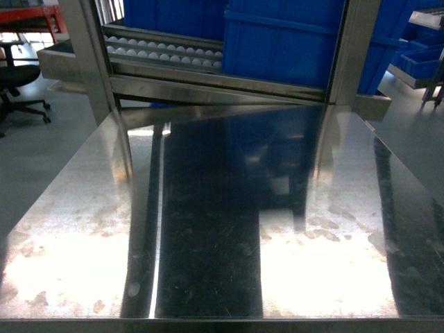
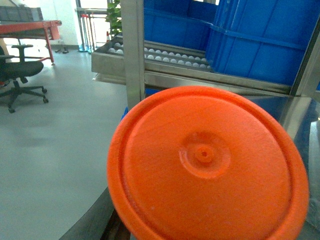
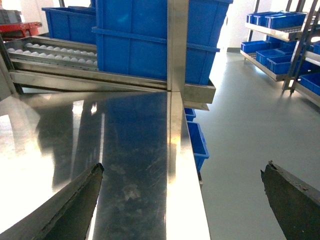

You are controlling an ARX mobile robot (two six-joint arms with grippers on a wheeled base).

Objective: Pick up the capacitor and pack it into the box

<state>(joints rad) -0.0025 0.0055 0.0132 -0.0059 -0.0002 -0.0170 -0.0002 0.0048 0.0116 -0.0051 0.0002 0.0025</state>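
Right gripper point(image 3: 182, 200): on my right wrist cam the jaws stand wide apart, nothing between them. Dark, worn fingers point(image 3: 75, 205) show at both lower corners of that view. Directly under and ahead of it is the steel table point(image 3: 125, 150), with the table's right edge running between the fingers and grey floor point(image 3: 240, 140) beyond it on the right.

Left gripper: I can see only part of a dark finger, at the lower left. The left wrist cam is mostly blocked by an orange disc point(image 2: 207, 165) sitting close to the lens, held in the partly closed jaws. No gripper shows on the head cam.

Ahead of both grippers, at the far table edge: steel upright posts point(image 3: 177, 45), a roller rack point(image 1: 163, 52) with rows of white rollers, and large blue bins point(image 1: 284, 41) sitting on it. Smaller blue bins point(image 3: 197, 140) hang below the table's right side. Further right, shelving with more blue bins point(image 3: 272, 30). Off to the left, a black office chair point(image 2: 20, 75) and a red bench point(image 2: 30, 25) on the floor.

The orange disc is the capacitor; I see no pink box in any view.
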